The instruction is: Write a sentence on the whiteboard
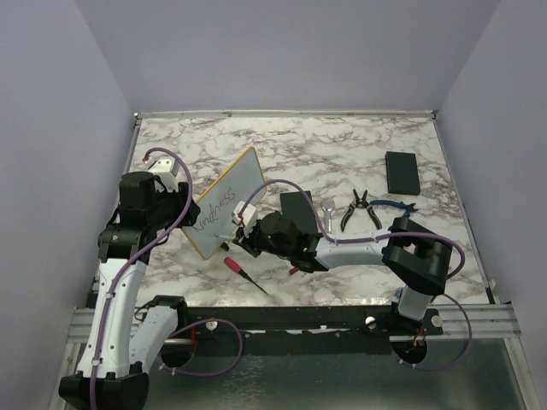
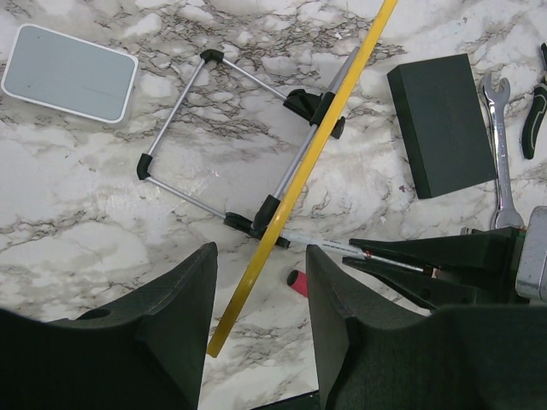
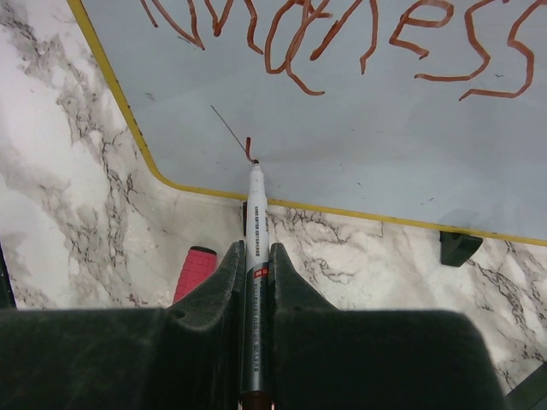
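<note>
The whiteboard (image 1: pixel 229 198), pale with a yellow frame, leans tilted on a wire stand (image 2: pixel 214 128). One line of cursive writing (image 3: pixel 342 34), reading like "kindness", crosses its face and also shows in the top view (image 1: pixel 214 212). My right gripper (image 3: pixel 255 252) is shut on a white marker (image 3: pixel 255 213). The marker's tip touches the board below the writing, at a short red stroke. My left gripper (image 2: pixel 261 299) is open, with its jaws on either side of the board's yellow edge (image 2: pixel 291 188) and not touching it.
A red-handled screwdriver (image 1: pixel 232 265) lies on the table in front of the board. A black slab (image 1: pixel 297 207), a wrench (image 1: pixel 329 213) and pliers (image 1: pixel 359 209) lie to the right, with another black slab (image 1: pixel 402 171) farther back. A pale flat pad (image 2: pixel 68 73) lies behind the stand.
</note>
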Controlling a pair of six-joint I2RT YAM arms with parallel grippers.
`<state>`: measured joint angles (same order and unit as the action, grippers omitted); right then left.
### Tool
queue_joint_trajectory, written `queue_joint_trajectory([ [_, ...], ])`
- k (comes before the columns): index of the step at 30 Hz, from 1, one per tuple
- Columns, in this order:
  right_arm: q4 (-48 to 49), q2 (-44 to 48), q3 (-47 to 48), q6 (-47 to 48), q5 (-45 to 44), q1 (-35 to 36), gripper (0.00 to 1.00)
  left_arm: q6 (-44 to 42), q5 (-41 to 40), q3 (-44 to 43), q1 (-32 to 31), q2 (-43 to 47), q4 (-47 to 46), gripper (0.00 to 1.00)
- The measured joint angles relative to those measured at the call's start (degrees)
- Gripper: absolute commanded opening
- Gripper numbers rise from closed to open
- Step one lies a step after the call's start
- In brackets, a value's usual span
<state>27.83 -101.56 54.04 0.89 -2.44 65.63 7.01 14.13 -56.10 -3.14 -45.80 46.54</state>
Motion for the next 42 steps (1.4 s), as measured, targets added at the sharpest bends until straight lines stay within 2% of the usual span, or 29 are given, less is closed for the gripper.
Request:
queue_joint_trajectory([
  [12,1.5,2.9,0.0,-0.1,-2.6,0.0,0.01,0.0,0.0,0.3,0.0,0.0,0.1,0.47],
  [42,0.7,0.3,-1.1,-3.4,-4.6,0.0,0.01,0.0,0.0,0.3,0.0,0.0,0.1,0.47],
])
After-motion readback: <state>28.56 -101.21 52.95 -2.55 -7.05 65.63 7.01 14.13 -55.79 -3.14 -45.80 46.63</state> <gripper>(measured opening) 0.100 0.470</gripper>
